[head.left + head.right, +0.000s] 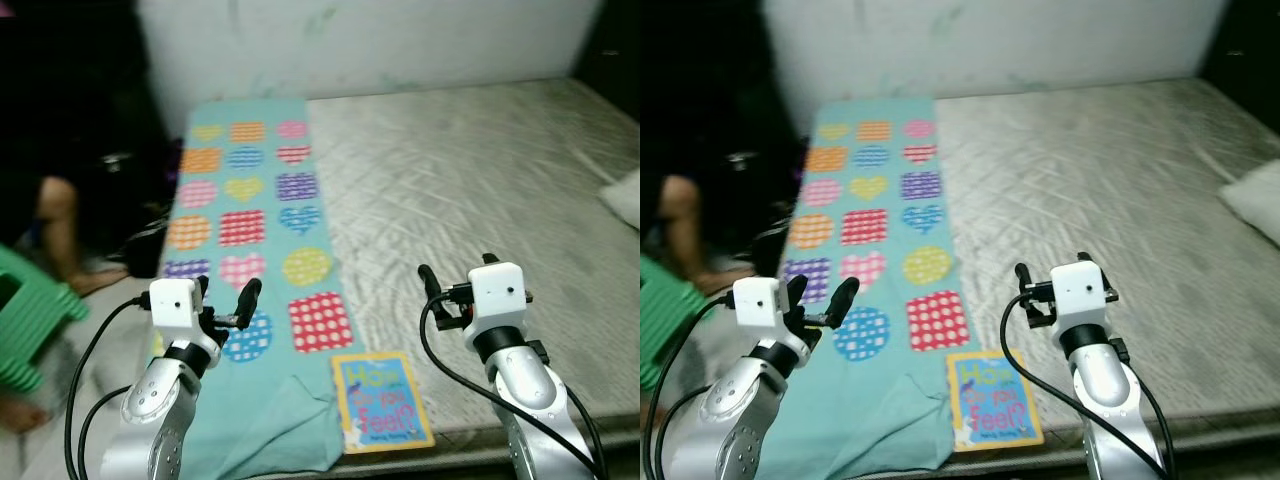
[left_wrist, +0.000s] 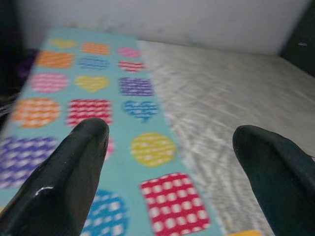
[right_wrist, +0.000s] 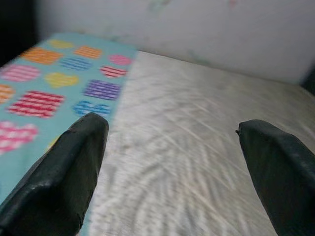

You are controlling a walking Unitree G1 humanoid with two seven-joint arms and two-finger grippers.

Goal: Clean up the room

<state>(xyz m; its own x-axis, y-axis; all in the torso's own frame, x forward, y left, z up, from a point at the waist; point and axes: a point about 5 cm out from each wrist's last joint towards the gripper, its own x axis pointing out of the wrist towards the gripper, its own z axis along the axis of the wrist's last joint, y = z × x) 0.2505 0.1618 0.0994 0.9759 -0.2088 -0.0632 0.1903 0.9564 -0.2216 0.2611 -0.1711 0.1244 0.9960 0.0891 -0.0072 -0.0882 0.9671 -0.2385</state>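
A teal blanket (image 1: pixel 262 205) printed with coloured hearts and dotted circles lies spread along the left side of a grey mattress (image 1: pixel 460 180); its near end droops over the bed's front edge. A yellow-bordered children's book (image 1: pixel 384 401) lies flat at the front edge, touching the blanket's right side. My left gripper (image 1: pixel 226 299) hovers open over the blanket's near end, nothing between its fingers (image 2: pixel 74 172). Over the bare mattress, right of the book, my right gripper (image 1: pixel 458 273) is held open and empty, fingers (image 3: pixel 69 162) spread wide.
A white pillow (image 1: pixel 625 196) sits at the bed's right edge. On the floor to the left stand a green plastic stool (image 1: pixel 25 320) and a person's bare leg (image 1: pixel 60 225), with dark clutter behind. A pale wall (image 1: pixel 370 40) closes off the bed's far side.
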